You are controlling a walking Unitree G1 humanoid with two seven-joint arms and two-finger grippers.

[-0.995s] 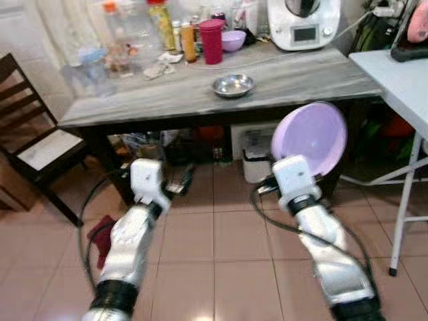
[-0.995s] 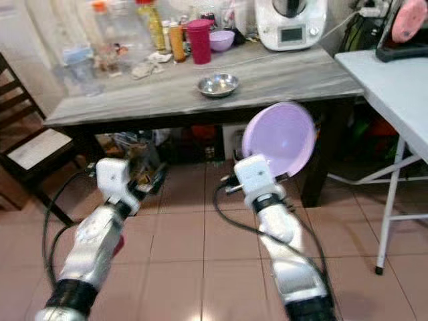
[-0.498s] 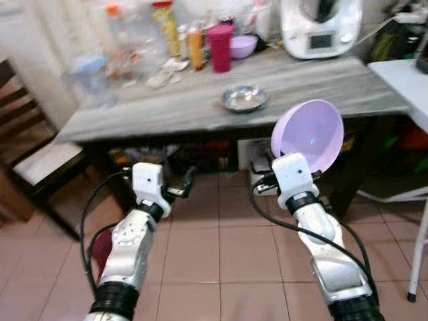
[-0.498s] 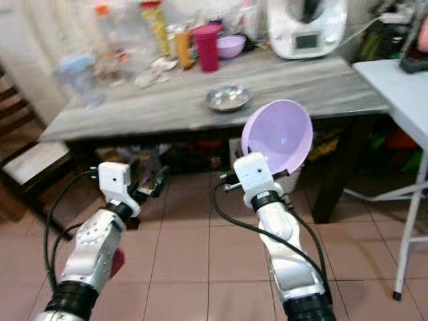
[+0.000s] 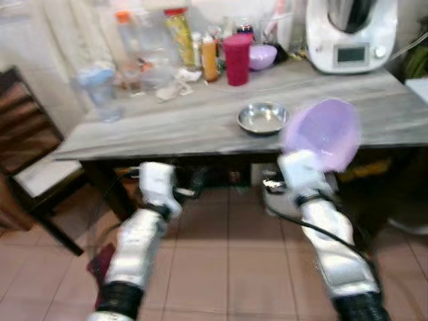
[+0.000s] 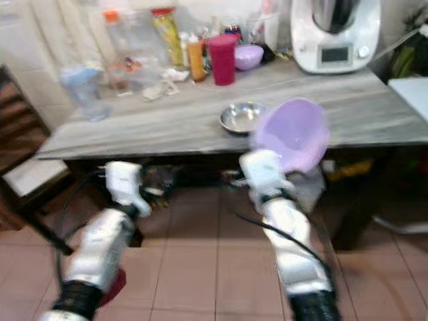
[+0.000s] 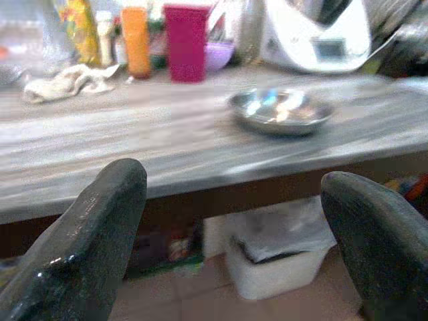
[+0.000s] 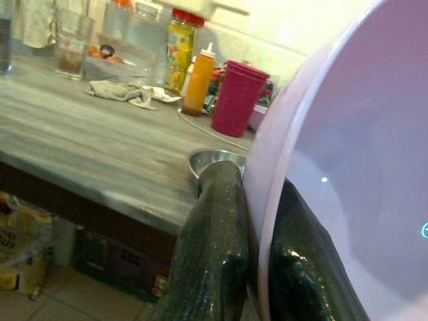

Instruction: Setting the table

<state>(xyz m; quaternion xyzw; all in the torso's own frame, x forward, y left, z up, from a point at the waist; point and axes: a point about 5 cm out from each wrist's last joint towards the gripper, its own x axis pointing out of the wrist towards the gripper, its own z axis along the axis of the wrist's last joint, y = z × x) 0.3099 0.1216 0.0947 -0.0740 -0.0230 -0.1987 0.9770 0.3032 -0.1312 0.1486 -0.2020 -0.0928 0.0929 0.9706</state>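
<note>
Right pincer (image 8: 247, 234) pinches rim of lilac bowl (image 5: 324, 134), held tilted at surface (image 5: 200, 124) edge beside steel bowl (image 5: 263, 118). Left pincer (image 7: 227, 247) spread, empty, in front of surface edge.

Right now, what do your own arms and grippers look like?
Two silver, rounded arms, each ending in a white boxy wrist block with black cables looping off it. The left gripper and right gripper each have two long, glossy black fingers.

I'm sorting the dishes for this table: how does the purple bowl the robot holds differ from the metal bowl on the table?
The purple bowl is matte lilac; the metal bowl is shiny silver. The purple bowl is tilted on edge, pinched at its rim by the right pincer; the metal bowl sits flat on the table. The purple one looks larger and deeper. Both are round.
</note>
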